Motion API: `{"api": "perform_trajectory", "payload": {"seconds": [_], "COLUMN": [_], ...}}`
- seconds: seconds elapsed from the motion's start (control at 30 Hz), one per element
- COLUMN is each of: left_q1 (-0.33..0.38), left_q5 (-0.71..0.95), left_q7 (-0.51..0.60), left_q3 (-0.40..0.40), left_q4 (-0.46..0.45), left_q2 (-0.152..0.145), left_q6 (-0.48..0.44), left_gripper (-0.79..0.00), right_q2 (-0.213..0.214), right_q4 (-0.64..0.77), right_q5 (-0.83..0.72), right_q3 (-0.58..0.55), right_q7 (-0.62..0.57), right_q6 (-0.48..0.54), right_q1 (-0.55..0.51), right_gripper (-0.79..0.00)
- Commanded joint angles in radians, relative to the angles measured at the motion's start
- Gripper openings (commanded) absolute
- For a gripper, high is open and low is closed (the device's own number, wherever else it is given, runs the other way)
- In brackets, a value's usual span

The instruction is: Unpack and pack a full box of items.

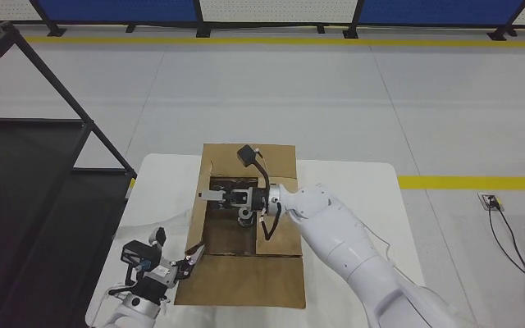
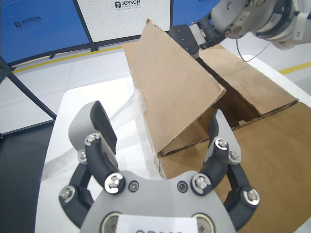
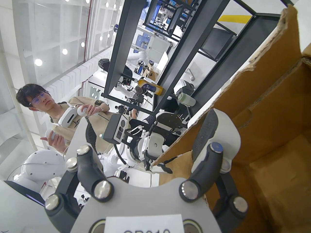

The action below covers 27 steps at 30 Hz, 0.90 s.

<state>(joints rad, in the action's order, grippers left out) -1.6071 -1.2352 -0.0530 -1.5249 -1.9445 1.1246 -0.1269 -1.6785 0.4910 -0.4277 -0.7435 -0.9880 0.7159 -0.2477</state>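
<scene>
Box [image 1: 246, 283], interior shadowed, contents indistinct

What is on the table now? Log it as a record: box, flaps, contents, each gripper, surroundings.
box: cardboard box, open, on the white table
flaps: one side flap raised at a slant; near and far flaps folded out
contents: interior in shadow, cannot tell
left gripper: open, fingers either side of the raised flap's near corner
right gripper: open, at the box opening by the raised flap's upper edge
surroundings: black frame beside the table
</scene>
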Motion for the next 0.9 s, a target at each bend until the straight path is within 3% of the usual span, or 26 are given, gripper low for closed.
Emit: {"api": "perform_trajectory", "payload": {"seconds": [0.0, 0.4, 0.87], "left_q1": [0.0, -0.012, -0.021], "left_q5": [0.023, 0.088, 0.131], "left_q7": [-0.002, -0.004, 0.015], "left_q3": [-0.005, -0.056, -0.117], "left_q4": [-0.004, -0.009, 0.044], "left_q2": [0.002, 0.009, 0.015], "left_q6": [0.007, 0.039, 0.077], "left_gripper": [0.0, 0.0, 0.0], "right_q2": [-0.003, -0.014, 0.006], "right_q4": [-0.004, -0.047, -0.077], "right_q5": [-0.005, -0.022, 0.003], "right_q3": [-0.001, -0.022, -0.065], "right_q7": [-0.02, -0.069, -0.043], "right_q6": [0.01, 0.047, 0.064], "right_q1": [0.002, 0.018, 0.02], "right_gripper": [0.0, 0.0, 0.0]}}
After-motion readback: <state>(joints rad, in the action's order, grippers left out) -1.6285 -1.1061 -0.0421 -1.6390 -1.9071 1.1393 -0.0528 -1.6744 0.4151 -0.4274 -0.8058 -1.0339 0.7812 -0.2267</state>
